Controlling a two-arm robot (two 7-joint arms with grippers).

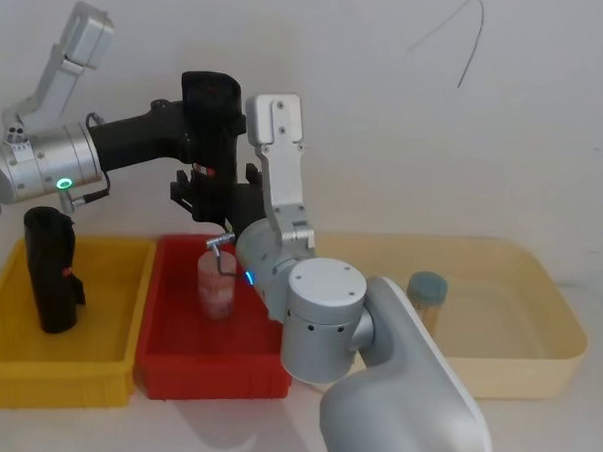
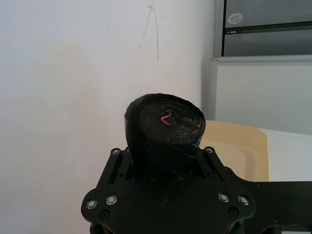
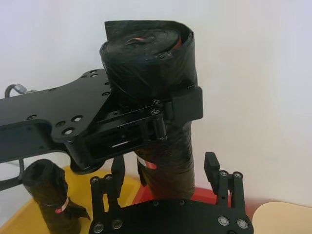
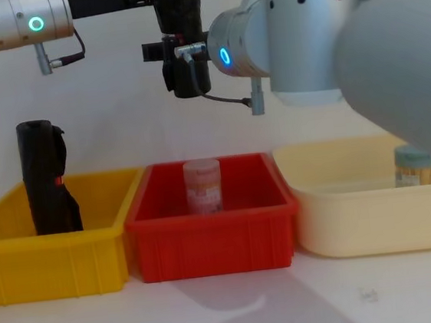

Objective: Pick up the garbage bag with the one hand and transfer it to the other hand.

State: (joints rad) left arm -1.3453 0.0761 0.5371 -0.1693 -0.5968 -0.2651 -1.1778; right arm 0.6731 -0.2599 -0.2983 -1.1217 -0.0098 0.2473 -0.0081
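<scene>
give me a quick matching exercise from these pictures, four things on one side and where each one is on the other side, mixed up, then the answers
Things:
1. garbage bag
2. second black roll
3. pink-lidded jar
4. blue-lidded jar

Places:
A. standing in the red bin
B. standing in the cream tray
C. held up in the air by the left gripper, with the right gripper at its lower end
D. standing in the yellow bin

Pairs: 1-C, 2-D, 3-A, 4-B
</scene>
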